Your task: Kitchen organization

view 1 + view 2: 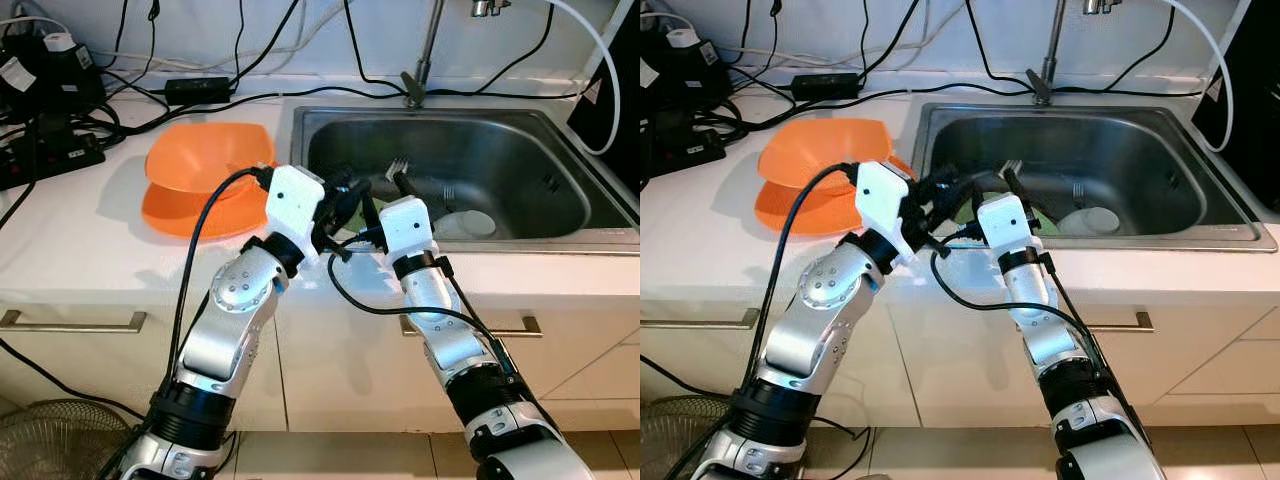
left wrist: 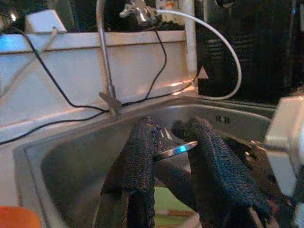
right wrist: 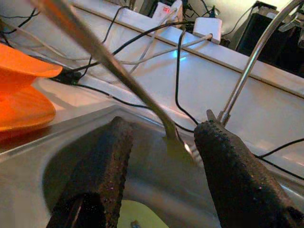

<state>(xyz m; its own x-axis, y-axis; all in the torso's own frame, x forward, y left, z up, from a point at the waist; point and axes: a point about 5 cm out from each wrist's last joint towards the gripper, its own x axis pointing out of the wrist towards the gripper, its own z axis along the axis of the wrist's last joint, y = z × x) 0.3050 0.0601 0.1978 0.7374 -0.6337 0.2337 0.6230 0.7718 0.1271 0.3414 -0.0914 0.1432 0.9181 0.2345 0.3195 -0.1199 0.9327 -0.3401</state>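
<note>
A silver fork (image 1: 398,165) sticks up over the front part of the steel sink (image 1: 480,150), tines pointing away from me. My left gripper (image 1: 348,196) is shut on the fork's handle (image 2: 174,149), pinching its end between both fingers. My right gripper (image 1: 386,197) hovers close beside it, open, and its fingers (image 3: 102,161) stand wide apart. The fork's shaft (image 3: 118,71) crosses between them. Both grippers hang just past the sink's front rim.
A white bowl (image 1: 466,222), a green item (image 1: 1045,226) and another utensil (image 1: 447,195) lie in the sink. An orange bowl (image 1: 210,158) sits on an orange plate (image 1: 180,218) left of it. Faucet (image 1: 425,55) behind; cables and power strip (image 1: 50,150) at the back left.
</note>
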